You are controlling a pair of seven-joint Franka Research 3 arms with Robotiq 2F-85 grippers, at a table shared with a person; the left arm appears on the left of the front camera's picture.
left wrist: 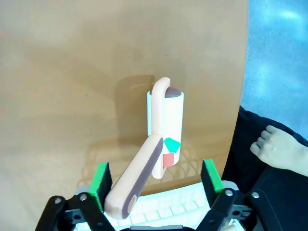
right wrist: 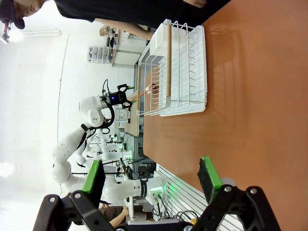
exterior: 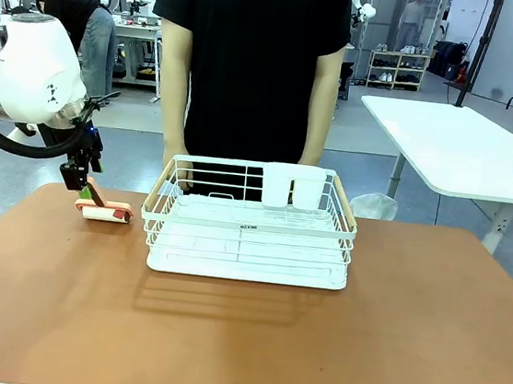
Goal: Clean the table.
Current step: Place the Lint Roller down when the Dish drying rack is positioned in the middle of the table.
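Observation:
The table (exterior: 240,338) has a wide terracotta top. At its far left lies a lint roller (exterior: 106,212) with a white roll and a peach handle slanting upward. My left gripper (exterior: 80,177) hangs just above that handle. In the left wrist view the lint roller (left wrist: 166,125) rests on the table (left wrist: 72,72), and its handle rises between the green pads (left wrist: 102,179) with its end against the left one. My left gripper (left wrist: 156,179) is open. Over the table's (right wrist: 250,96) near side, my right gripper (right wrist: 150,173) is open with nothing between its fingers.
A white wire dish rack (exterior: 250,233) stands at the middle back of the table, with a person in black right behind it, hands near its far rim. A hand (left wrist: 274,144) shows beside the table edge. A white table (exterior: 466,146) stands at back right.

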